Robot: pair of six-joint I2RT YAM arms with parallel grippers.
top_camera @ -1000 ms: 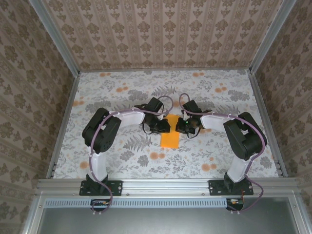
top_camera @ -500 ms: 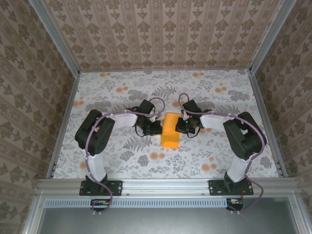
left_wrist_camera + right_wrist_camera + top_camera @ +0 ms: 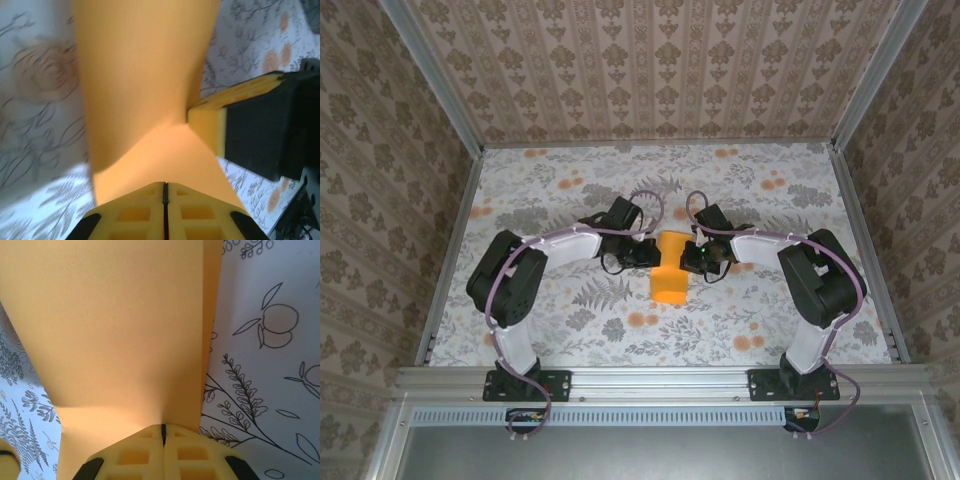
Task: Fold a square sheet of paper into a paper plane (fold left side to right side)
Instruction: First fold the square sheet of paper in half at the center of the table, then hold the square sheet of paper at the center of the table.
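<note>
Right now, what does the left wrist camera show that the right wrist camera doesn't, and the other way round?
Left wrist view: a padded finger of the right end effector at the edge of the square sheet of paper, plus printed orange blossoms. Right wrist view: a second paper layer's edge down the right side, and an outlined fruit print. Both: the sheet over the tablecloth, with the left end effector and the right one each shut on it.

Soft, even light falls from overhead, leaving the tabletop (image 3: pixel 570 190) bright, with only faint shadows. Up close at the left wrist, the orange sheet (image 3: pixel 145 75) looks blurry and is shaded along its fold. At the right wrist, the floral print (image 3: pixel 260 390) is crisp.
</note>
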